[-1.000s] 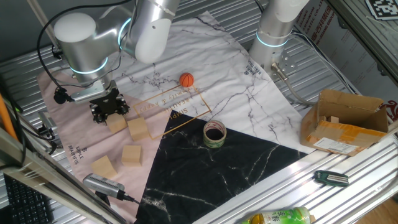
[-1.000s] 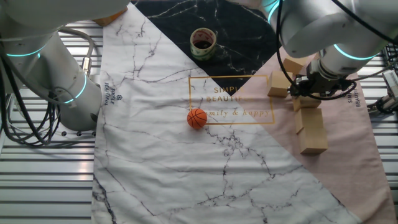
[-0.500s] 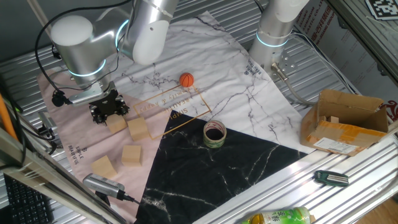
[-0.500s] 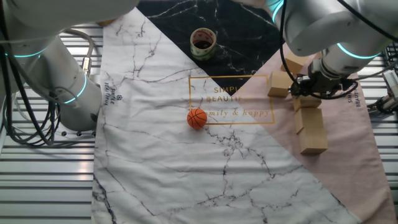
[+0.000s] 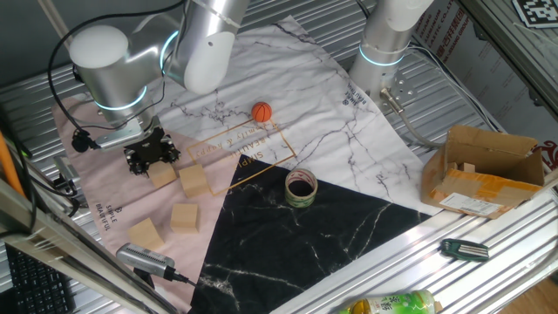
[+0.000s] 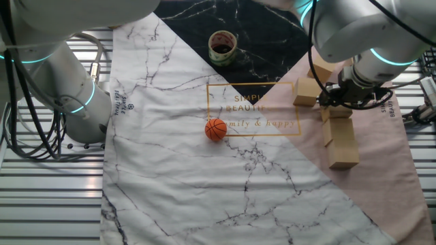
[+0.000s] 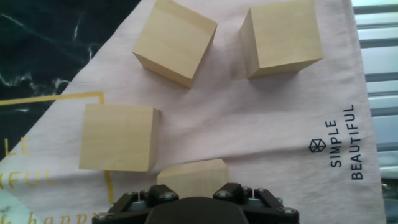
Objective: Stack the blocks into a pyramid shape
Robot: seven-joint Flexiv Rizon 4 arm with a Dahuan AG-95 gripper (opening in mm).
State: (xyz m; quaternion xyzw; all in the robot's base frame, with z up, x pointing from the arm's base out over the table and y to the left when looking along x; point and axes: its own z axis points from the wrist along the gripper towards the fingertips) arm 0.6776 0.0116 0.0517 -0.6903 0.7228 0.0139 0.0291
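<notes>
At the far left of one fixed view, the gripper point(image 5: 148, 155) is seen low over the pink cloth point(image 5: 96, 187), directly above the nearest block point(image 5: 163, 174). Over the last second only a small shift is noted: the arm's big joint has drifted slightly leftward, while the gripper has stayed almost in place and the nearest block has not been displaced. In the hand view that same cube point(image 7: 193, 175) is partly covered by the gripper body, and both fingertips are shown, spread apart.

To the front and right, three loose blocks point(image 5: 193, 180) are left lying singly on the cloth, none resting on another. Further right, the orange ball point(image 5: 261, 112), the tape roll point(image 5: 301, 187) and the cardboard box point(image 5: 488, 170) are unchanged.

From the other fixed view, more pale wood point(image 6: 343, 145) is seen just beside the gripper, laid flat in a line. Nothing is yet stacked, so the pyramid is judged barely begun, with a grasp or a placement probably being settled here.
</notes>
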